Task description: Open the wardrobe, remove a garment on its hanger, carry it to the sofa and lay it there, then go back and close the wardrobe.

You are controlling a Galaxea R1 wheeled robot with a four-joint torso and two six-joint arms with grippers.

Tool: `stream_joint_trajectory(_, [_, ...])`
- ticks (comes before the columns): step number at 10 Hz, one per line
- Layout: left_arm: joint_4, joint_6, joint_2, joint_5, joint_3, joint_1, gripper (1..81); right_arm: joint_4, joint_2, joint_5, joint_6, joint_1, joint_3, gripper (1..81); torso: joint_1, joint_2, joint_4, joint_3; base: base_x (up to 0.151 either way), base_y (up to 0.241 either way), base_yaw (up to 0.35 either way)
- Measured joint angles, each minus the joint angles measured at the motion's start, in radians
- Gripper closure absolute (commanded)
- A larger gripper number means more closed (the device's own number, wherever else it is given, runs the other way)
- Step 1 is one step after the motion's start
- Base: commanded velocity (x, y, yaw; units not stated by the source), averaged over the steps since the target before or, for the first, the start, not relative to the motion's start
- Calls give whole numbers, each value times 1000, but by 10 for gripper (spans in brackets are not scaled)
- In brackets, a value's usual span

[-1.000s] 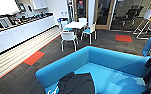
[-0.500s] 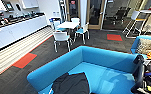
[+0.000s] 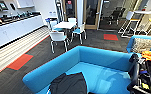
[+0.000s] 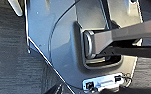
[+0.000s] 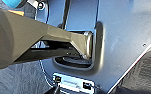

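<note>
The bright blue sofa point(image 3: 66, 62) takes up the lower half of the head view, its curved back wrapping around a wide seat. The black garment point(image 3: 69, 85) lies limp and crumpled on the near part of the seat, at the picture's bottom edge, with nothing holding it. The hanger is hidden in the dark fabric. Both wrist views look down on the robot's own grey plate and jointed bar above dark carpet.
Beyond the sofa back stand a white table point(image 3: 64, 24) and white-and-teal chairs point(image 3: 58, 37) on dark carpet. A long white counter point(image 3: 13, 27) runs along the left wall. A patterned cushion point(image 3: 142, 45) sits on a separate blue seat beyond, and dark gear with orange point(image 3: 141, 75) is by the sofa's right end.
The whole head picture has slid a little to the left, so the camera has turned. The black garment stays where it lay on the sofa seat.
</note>
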Motion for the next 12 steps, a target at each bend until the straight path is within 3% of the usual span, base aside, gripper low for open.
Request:
stream_joint_trajectory(3, [0,0,39,1,-23,-39,10,0,0,-1,0,3,0,10,0,0,0,0,0,0,0])
stream_joint_trajectory(6, [-1,0,29,7,-26,-26,10,0,1,-4,0,0,-1,10,0,0,0,48,0,0,0])
stream_joint_trajectory(9, [0,0,35,7,-24,-25,10,0,3,-8,3,-4,-2,10,0,-1,0,61,0,0,0])
stream_joint_trajectory(12, [0,0,34,7,-25,-33,10,0,5,-6,4,4,-4,10,1,0,0,61,-82,0,0])
